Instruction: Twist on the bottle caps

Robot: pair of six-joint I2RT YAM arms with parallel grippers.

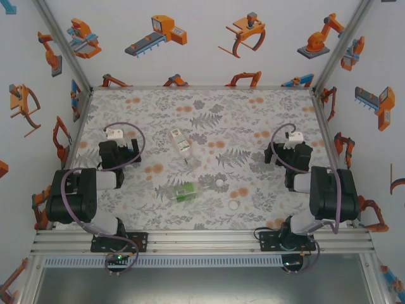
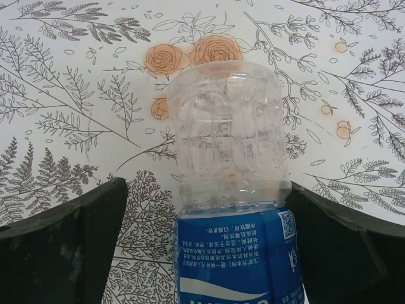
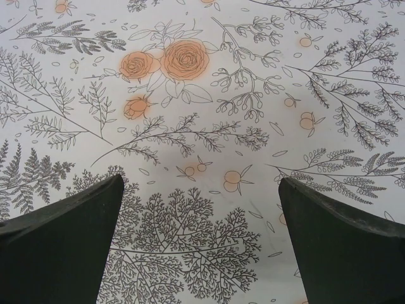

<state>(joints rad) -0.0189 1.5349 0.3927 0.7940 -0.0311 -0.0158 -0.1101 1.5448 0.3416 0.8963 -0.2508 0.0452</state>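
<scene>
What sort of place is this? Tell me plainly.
Probably a robot test cell: an aluminium frame with walls papered in robot pictures, and two arms bolted at the edge of a floral-covered table holding small bottles.

Light over my table [image 1: 209,120] is bright, even and diffuse; shadows are faint and soft-edged. My overhead view is slightly soft. Both wrist views are crisp on the floral print, while my dark fingers [image 2: 63,247] blur at the frames' lower corners. The blue-labelled bottle [image 2: 228,133] carries small pale glints.
</scene>
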